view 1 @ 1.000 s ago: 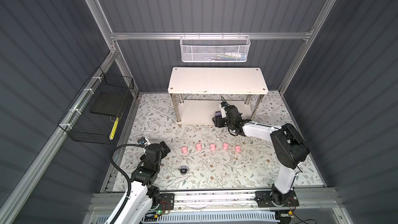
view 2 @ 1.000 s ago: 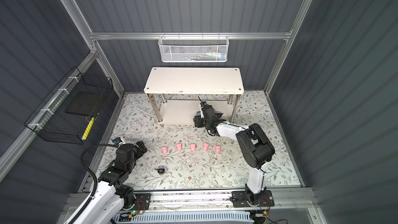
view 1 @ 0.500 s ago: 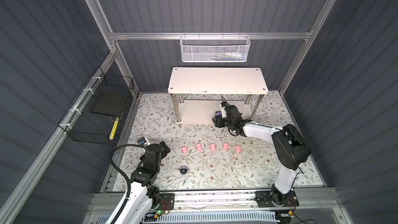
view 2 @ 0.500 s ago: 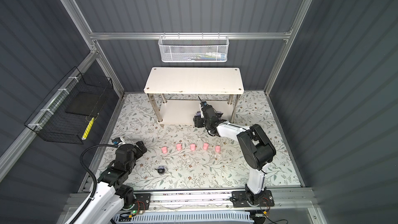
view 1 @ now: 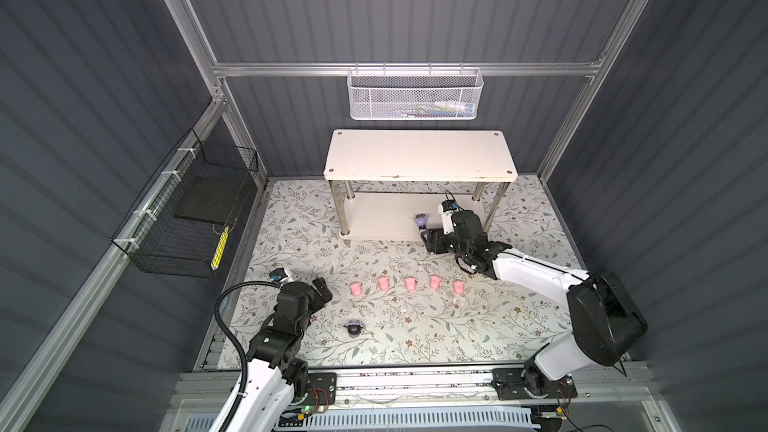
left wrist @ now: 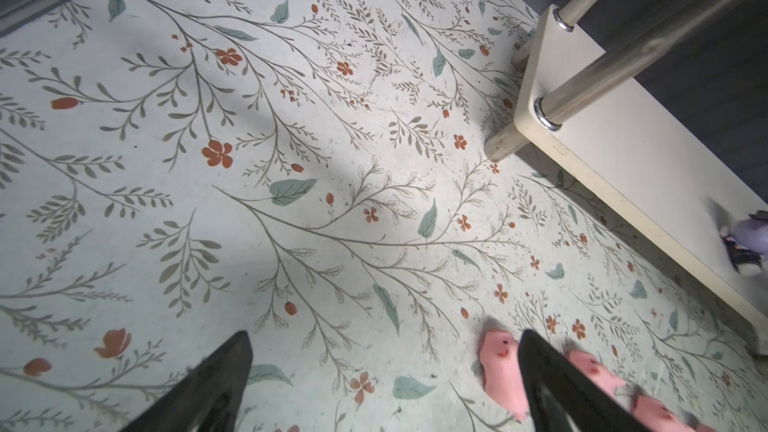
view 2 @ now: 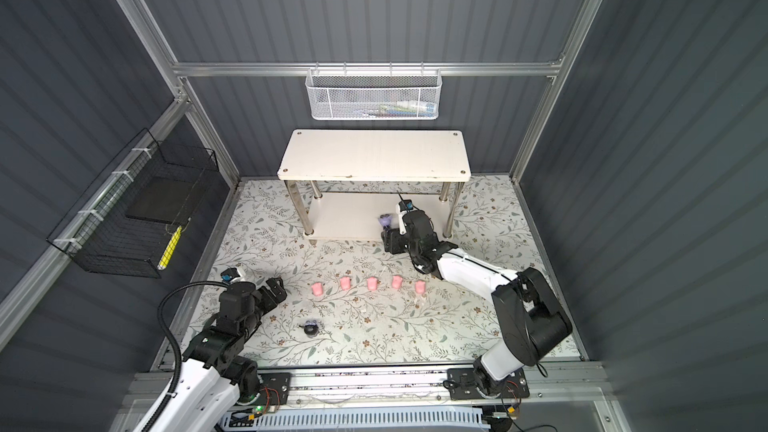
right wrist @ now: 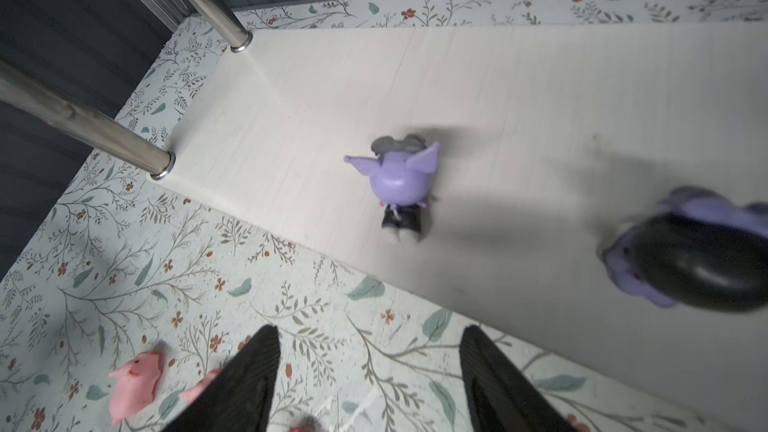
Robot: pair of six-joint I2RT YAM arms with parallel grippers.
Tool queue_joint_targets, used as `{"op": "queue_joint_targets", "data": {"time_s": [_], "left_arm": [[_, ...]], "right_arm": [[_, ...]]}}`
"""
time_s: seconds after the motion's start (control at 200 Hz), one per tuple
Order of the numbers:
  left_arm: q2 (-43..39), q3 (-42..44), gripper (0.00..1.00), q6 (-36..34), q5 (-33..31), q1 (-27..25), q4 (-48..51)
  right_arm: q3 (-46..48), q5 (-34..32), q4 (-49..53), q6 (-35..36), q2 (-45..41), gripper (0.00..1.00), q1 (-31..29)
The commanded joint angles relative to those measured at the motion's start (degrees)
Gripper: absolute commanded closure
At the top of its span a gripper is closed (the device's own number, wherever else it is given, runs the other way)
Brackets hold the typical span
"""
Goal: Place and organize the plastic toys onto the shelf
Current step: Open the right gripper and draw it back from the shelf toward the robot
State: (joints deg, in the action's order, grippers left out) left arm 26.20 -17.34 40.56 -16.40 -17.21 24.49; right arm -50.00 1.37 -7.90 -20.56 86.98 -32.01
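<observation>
The white shelf (view 1: 419,155) stands at the back of the floral mat. A lavender toy (view 1: 421,221) (right wrist: 399,176) stands on its lower tier, and a second one with a black head (right wrist: 698,268) stands further along the same tier. My right gripper (view 1: 432,241) (right wrist: 369,338) hangs open and empty just in front of the tier's edge. Several pink toys (view 1: 410,283) (view 2: 371,283) stand in a row mid-mat. One black-headed lavender toy (view 1: 354,328) lies nearer the front. My left gripper (view 1: 322,288) (left wrist: 382,347) is open, left of the row, its finger beside the end pink toy (left wrist: 500,371).
A white mesh basket (view 1: 414,95) hangs on the back wall above the shelf. A black wire basket (view 1: 187,218) hangs on the left wall. The shelf's metal legs (right wrist: 104,135) rise beside the lower tier.
My right gripper has opened wider and drawn back from the lower tier toward the front, uncovering the lavender toy that stands on it. The left arm has moved slightly.
</observation>
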Motion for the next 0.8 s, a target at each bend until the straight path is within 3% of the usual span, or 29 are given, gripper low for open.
{"op": "queue_joint_targets", "data": {"time_s": [0.0, 0.265, 0.415, 0.795], "left_arm": [[-2.44, -3.32, 0.0, 0.02, 5.04, -0.09, 6.64], [-4.13, -5.41, 0.0, 5.35, 15.21, -0.1, 12.45], [-1.13, -7.19, 0.0, 6.62, 19.02, -0.14, 16.02], [7.06, -15.31, 0.01, 8.63, 21.41, -0.19, 28.11]], "right_arm": [[2.9, -0.79, 1.66, -1.09, -3.57, 0.28, -0.42], [8.67, -1.88, 2.54, -2.29, -10.55, 0.27, -0.76], [11.2, -1.98, 2.11, -3.02, -12.69, 0.26, -1.1], [14.65, -1.93, 0.08, -2.98, -15.4, 0.25, -1.47]]}}
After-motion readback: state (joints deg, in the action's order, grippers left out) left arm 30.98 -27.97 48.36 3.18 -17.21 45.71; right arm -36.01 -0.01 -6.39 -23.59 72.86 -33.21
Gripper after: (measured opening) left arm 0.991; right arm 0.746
